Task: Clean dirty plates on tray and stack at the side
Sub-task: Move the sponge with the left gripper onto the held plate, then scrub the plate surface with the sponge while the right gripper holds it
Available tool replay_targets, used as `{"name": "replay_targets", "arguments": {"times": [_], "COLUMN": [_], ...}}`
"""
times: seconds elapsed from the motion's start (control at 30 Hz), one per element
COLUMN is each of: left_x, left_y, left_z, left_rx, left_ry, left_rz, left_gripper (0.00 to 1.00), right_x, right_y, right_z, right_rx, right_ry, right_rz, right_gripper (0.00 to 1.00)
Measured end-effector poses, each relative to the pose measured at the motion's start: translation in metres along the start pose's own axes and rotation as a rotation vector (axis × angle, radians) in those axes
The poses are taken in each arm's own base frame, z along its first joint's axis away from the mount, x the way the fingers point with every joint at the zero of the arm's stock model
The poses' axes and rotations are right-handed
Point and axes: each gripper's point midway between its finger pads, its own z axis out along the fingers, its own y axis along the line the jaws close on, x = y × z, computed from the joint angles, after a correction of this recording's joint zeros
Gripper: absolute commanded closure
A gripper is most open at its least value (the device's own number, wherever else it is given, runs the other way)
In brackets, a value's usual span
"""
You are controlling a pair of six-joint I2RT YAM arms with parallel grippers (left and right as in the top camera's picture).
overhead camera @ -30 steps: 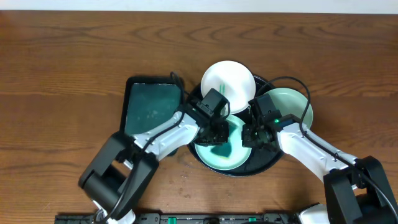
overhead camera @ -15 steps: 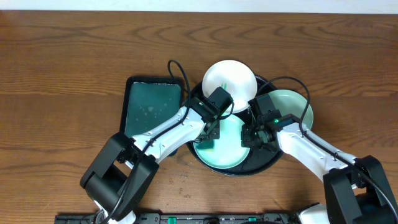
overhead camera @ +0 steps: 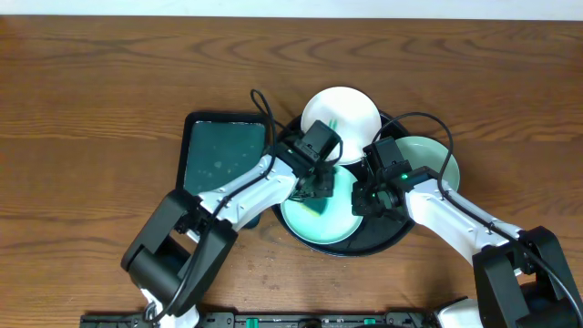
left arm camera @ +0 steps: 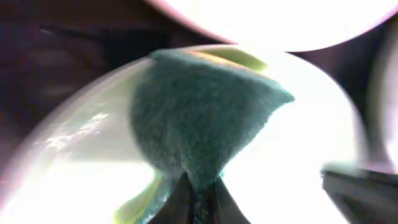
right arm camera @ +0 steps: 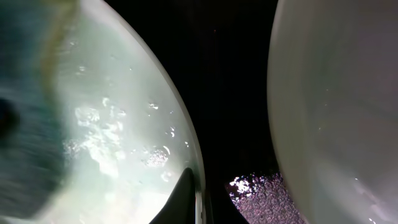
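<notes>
Overhead: black round tray (overhead camera: pixel 392 235) sits mid-desk (overhead camera: pixel 91 109), with the green tray (overhead camera: pixel 223 155) just beside its left rim. The front plate (overhead camera: pixel 314 228) lies inside the tray. The top plate (overhead camera: pixel 340 111) overhangs the far rim and the right plate (overhead camera: pixel 433 159) overhangs the right rim. Left gripper (overhead camera: pixel 317 193) is over the front plate, jaws pinching a teal sponge (overhead camera: pixel 314 205). Right gripper (overhead camera: pixel 364 202) is at that plate's right edge, jaws pressed on its rim. The two arms are close together; wood shows wide on both sides.

Left wrist: sponge (left arm camera: pixel 199 124) is pinched at the bottom of the frame, flat on the front plate (left arm camera: pixel 298 162). The top plate's (left arm camera: pixel 280 18) edge is just beyond it.

Right wrist: jaws clamp the front plate's (right arm camera: pixel 124 124) wet rim. A narrow strip of black tray (right arm camera: pixel 236 74) separates it from the right plate (right arm camera: pixel 336 93).
</notes>
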Motion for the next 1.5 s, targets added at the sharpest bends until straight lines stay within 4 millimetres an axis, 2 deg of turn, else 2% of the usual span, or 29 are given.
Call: {"name": "replay_targets", "arguments": {"times": [0.07, 0.2, 0.4, 0.57, 0.8, 1.0, 1.27, 1.37, 1.5], "left_x": [0.002, 0.009, 0.010, 0.002, -0.014, -0.024, -0.007, 0.004, 0.007], "left_y": [-0.014, -0.027, -0.026, -0.013, 0.021, 0.059, 0.079, 0.081, 0.081], "left_z": [0.006, 0.010, 0.012, 0.009, -0.001, -0.020, -0.033, -0.034, -0.034], "left_rx": [0.072, 0.131, 0.115, -0.029, -0.292, -0.518, -0.622, -0.617, -0.583], "left_ry": [0.022, 0.053, 0.046, -0.014, -0.134, -0.190, -0.118, -0.061, -0.027], "left_rz": [0.010, 0.041, 0.101, 0.155, 0.216, 0.234, 0.193, 0.170, 0.135], "left_gripper": [0.93, 0.93, 0.93, 0.93, 0.93, 0.93, 0.92, 0.93, 0.93], "right_x": [0.000, 0.000, 0.001, 0.001, 0.000, 0.000, 0.000, 0.000, 0.000], "right_y": [0.000, 0.000, 0.000, 0.000, 0.000, 0.000, 0.004, 0.004, 0.004], "right_z": [0.000, 0.000, 0.000, 0.000, 0.000, 0.000, 0.001, 0.001, 0.001], "right_rx": [0.000, 0.002, 0.002, 0.002, 0.002, 0.002, -0.016, -0.019, -0.019], "right_ry": [0.000, 0.002, 0.003, 0.003, 0.003, 0.003, 0.005, 0.005, 0.005], "right_rz": [0.000, 0.000, 0.000, 0.000, 0.000, 0.000, -0.003, -0.002, -0.002], "right_gripper": [0.99, 0.99, 0.99, 0.99, 0.99, 0.99, 0.99, 0.99, 0.99]}}
